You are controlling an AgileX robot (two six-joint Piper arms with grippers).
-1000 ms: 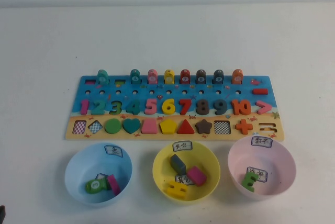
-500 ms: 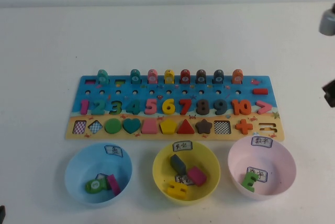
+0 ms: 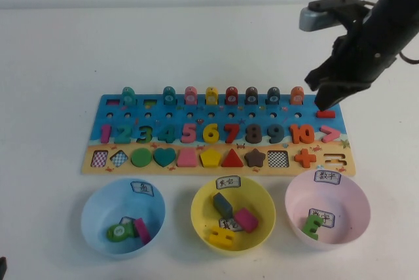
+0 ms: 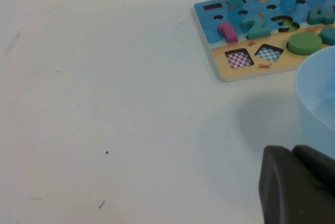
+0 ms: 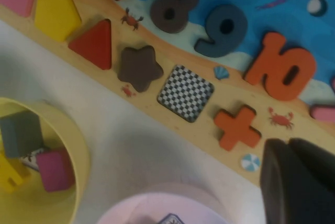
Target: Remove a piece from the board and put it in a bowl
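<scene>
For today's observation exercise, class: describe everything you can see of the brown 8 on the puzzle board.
The 8 is a small, dark brown numeral, seemingly painted wood, with two round holes. It lies flat in the number row of the board, where the blue band meets the tan one, between the red 7 and the grey-blue 9, above the brown star. Nothing grips it: the right gripper, fingers shut, hovers over the board's right end, and the left gripper sits off the board beside the blue bowl.
</scene>
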